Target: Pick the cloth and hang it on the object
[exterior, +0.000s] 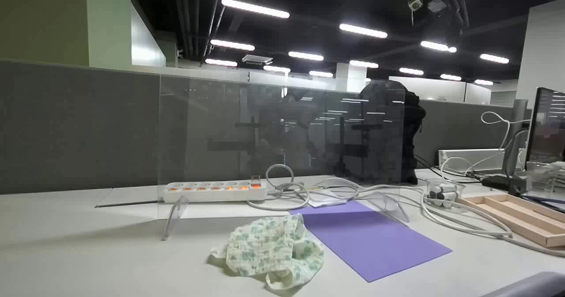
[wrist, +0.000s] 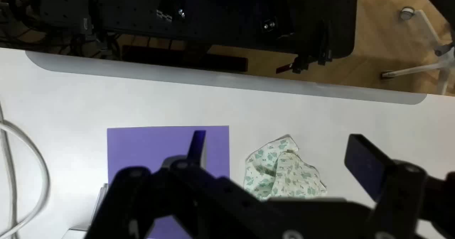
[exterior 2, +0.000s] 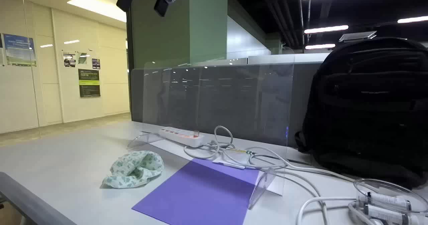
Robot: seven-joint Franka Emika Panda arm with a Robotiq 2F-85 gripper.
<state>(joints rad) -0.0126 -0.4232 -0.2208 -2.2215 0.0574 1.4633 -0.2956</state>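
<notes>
room between cloth (wrist: 286, 171) and table edge (wrist: 234, 78); clear sheet (exterior: 282, 133) beyond

The clear sheet (exterior: 282, 142) is faced from low over the table (exterior: 88, 261) in both exterior views; in the wrist view, the cloth (wrist: 284, 171) and mat (wrist: 149, 146), shared by all three, are seen from overhead.

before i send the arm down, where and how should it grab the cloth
Probably from straight above, pinching the raised fold near the middle of the cloth. It lies crumpled, with folds standing up off the table, so there is something to close on. The gripper is open over it; keep to the robot's side of the clear sheet.
</notes>
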